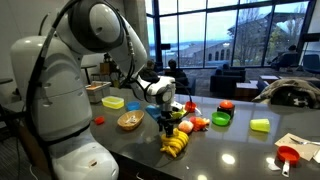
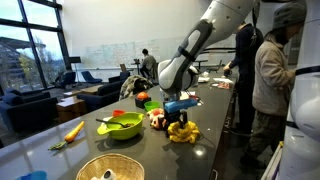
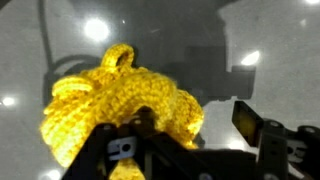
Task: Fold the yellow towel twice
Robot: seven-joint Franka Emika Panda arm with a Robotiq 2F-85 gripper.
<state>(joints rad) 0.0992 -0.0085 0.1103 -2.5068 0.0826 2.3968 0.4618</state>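
Observation:
The yellow towel point(image 1: 176, 146) lies bunched in a heap on the dark table, also seen in an exterior view point(image 2: 183, 131). In the wrist view it fills the left and middle point(image 3: 110, 95), ribbed and crumpled, with a loop sticking up. My gripper point(image 1: 167, 122) hangs just above the heap, also seen in an exterior view point(image 2: 177, 108). In the wrist view its jaws point(image 3: 192, 118) are spread wide. One finger rests over the towel's middle, the other stands apart over bare table. Nothing is clamped between them.
Beside the towel are a red and orange plush toy, a green bowl point(image 1: 221, 119), a wooden bowl point(image 1: 129, 121), a flat yellow container point(image 1: 112, 102) and a yellow-green block point(image 1: 260, 125). A green bowl point(image 2: 123, 127) and a carrot point(image 2: 74, 131) lie nearby. People stand at the table's side point(image 2: 270, 70).

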